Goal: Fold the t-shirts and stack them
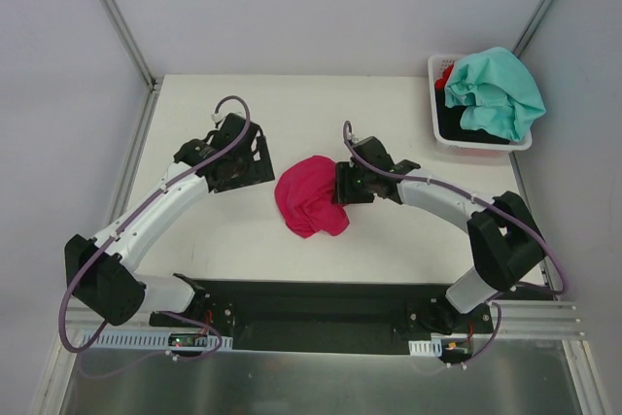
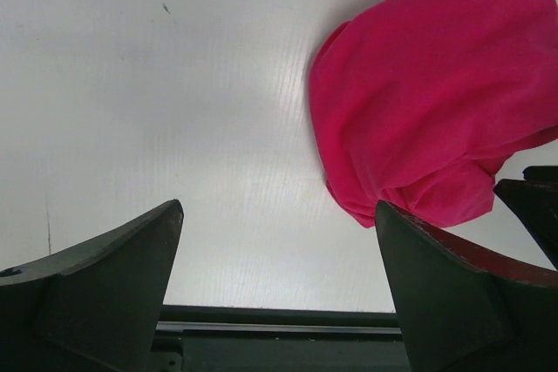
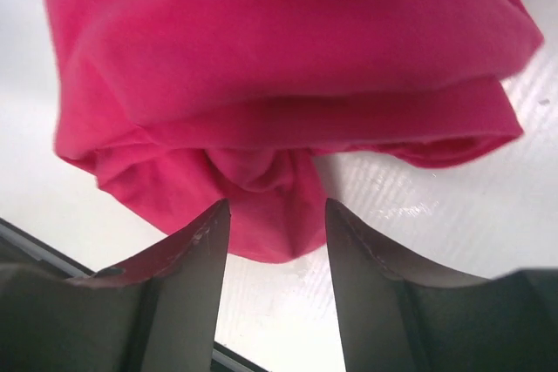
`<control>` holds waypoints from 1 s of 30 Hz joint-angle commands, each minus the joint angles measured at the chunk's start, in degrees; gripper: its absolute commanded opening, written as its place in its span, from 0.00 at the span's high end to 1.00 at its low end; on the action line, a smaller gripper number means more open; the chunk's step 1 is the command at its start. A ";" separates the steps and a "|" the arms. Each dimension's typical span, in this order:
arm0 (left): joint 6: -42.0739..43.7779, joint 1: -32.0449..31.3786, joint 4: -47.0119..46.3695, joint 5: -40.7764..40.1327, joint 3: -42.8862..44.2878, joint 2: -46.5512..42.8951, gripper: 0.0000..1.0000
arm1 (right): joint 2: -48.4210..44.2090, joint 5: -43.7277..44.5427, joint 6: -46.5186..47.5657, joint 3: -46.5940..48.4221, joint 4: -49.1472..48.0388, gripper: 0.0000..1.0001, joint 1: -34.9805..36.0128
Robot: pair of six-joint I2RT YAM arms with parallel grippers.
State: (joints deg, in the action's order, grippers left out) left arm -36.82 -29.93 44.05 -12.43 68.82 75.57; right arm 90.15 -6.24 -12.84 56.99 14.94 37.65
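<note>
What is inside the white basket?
A teal shirt lies on top, spilling over the basket rim. Red cloth and black cloth show beneath; anything deeper is covered.

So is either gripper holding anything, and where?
Nothing in the open left gripper. The right gripper is still above the pink t-shirt, part open and empty.

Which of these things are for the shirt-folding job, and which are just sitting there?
For the job:
- pink t-shirt, crumpled on the table
- teal t-shirt, on top in the white basket
- black shirt, in the basket
- red shirt, in the basket

Just there:
- white basket
- table
</note>
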 commanded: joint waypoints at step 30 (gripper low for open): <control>0.34 1.46 -0.19 1.79 -3.60 -4.29 0.09 | 4.60 -4.05 -3.69 3.39 -5.98 0.97 6.65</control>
State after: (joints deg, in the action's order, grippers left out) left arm -36.77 -28.77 43.83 -10.70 65.69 73.25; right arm 96.09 -10.74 -16.21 58.70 9.04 43.64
